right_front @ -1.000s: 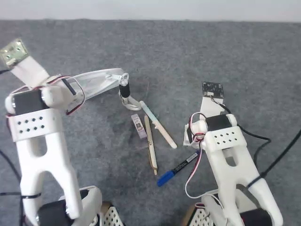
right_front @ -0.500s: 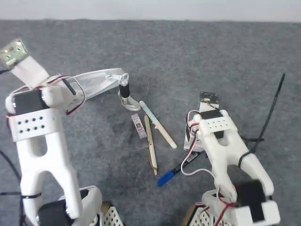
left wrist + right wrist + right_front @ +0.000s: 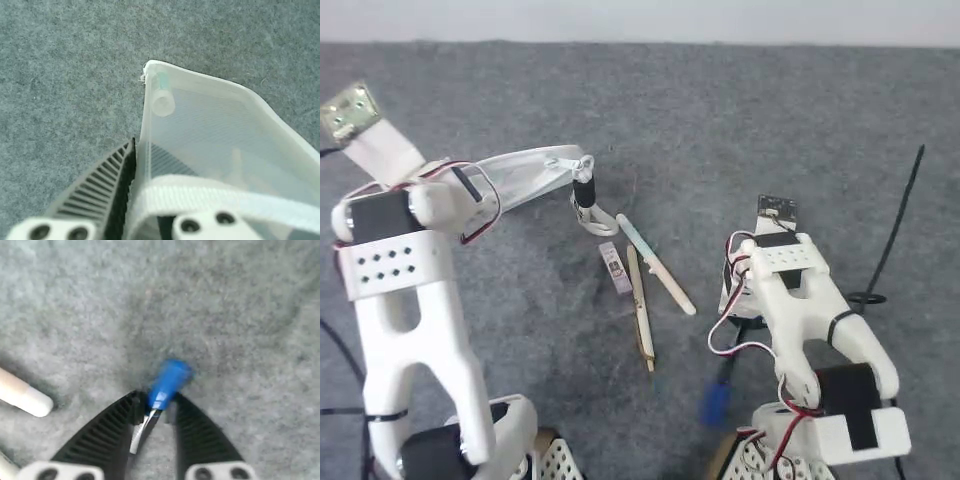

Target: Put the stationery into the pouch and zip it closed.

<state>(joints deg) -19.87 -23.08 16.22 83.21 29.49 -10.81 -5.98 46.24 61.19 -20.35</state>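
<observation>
My left gripper (image 3: pixel 145 210) is shut on the rim of the translucent mesh pouch (image 3: pixel 225 135), which it holds up at the table's left (image 3: pixel 530 172); the zipper pull (image 3: pixel 161 97) sits at the pouch's corner. On the carpet in the middle lie a cream and teal pen (image 3: pixel 655 265), a thin wooden pen (image 3: pixel 640 310) and a small purple piece (image 3: pixel 614 268). A blue-capped marker (image 3: pixel 167 382) is clamped in my right gripper (image 3: pixel 155 402), with the cap sticking out past the fingertips, just above the carpet. From above, the marker (image 3: pixel 717 400) points toward the table's front, under the right arm (image 3: pixel 790 290).
A black and white strap piece (image 3: pixel 585 200) hangs by the pouch's mouth. A black cable tie (image 3: pixel 895 230) sticks up at the right. The cream pen's tip (image 3: pixel 27 399) lies close to my right gripper. Grey carpet (image 3: pixel 740 110) spreads behind.
My right gripper came down and closed on the blue marker; the marker swung from lying aslant to pointing forward. The left arm and pouch stayed still.
</observation>
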